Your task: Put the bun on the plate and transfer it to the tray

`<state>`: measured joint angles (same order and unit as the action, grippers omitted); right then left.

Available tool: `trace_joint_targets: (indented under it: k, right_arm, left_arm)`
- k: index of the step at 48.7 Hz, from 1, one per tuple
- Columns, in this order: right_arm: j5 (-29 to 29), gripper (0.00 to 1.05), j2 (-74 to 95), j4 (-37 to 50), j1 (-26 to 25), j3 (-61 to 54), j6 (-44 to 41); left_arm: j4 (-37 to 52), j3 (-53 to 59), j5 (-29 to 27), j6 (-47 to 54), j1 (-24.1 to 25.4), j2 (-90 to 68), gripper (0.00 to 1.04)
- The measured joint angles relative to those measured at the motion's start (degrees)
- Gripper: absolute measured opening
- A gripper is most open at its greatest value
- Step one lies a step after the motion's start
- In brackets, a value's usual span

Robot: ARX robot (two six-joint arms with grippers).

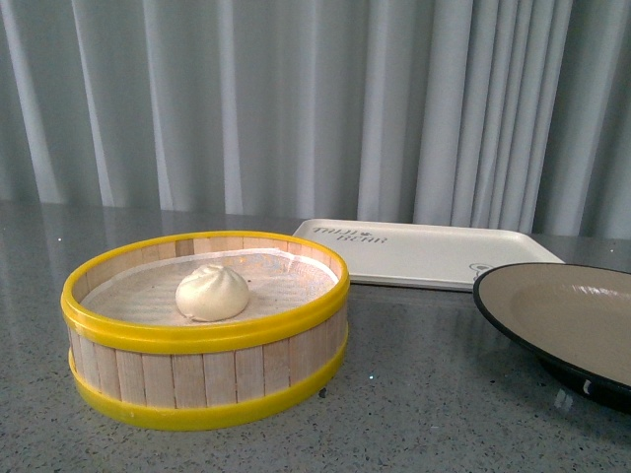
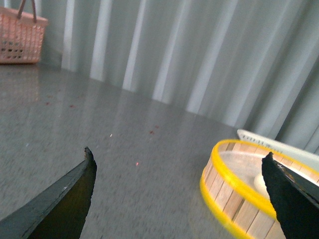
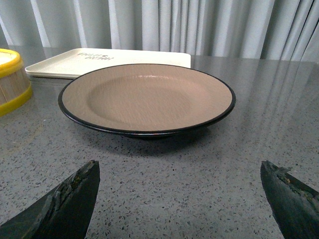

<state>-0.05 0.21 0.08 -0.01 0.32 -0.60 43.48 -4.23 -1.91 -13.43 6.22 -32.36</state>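
1 bun (image 1: 212,293) in steamer (image 1: 202,338), 1 plate (image 1: 572,307), 1 tray (image 1: 434,259); L gripper (image 2: 179,152), R gripper (image 3: 179,164) wide.

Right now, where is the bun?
In the front view the bun lies inside the steamer basket on the left, with the tray and plate to its right.
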Motion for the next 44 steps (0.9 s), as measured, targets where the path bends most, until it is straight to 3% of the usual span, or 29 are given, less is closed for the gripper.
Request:
trace_joint_targets:
  k: [7,11,16,21,25,37,44]
  right_arm:
    - [0.0,0.96,0.0,0.0,0.0,0.0,0.0]
    - [0.0,0.96,0.0,0.0,0.0,0.0,0.0]
    - [0.0,0.96,0.0,0.0,0.0,0.0,0.0]
    - [0.0,0.96,0.0,0.0,0.0,0.0,0.0]
    - [0.0,0.96,0.0,0.0,0.0,0.0,0.0]
    - [0.0,0.96,0.0,0.0,0.0,0.0,0.0]
    - [0.0,0.96,0.0,0.0,0.0,0.0,0.0]
  left_arm:
    - [17.38,-9.25,8.59,-0.66,2.45,-19.02,0.98]
    - [23.69,-15.19,16.33,-1.05,3.28,-29.73,0.98]
    - [22.99,-21.7,25.29,-3.45,4.17,-38.01,0.98]
    - [15.8,-30.34,35.78,-5.01,3.89,-43.28,0.98]
    - [11.34,-34.8,40.92,-4.02,2.6,-44.89,0.98]
    - [-8.94,-47.8,45.68,8.31,-4.63,-49.31,0.98]
    - [-26.58,-55.65,35.36,20.11,-10.95,-53.46,0.98]
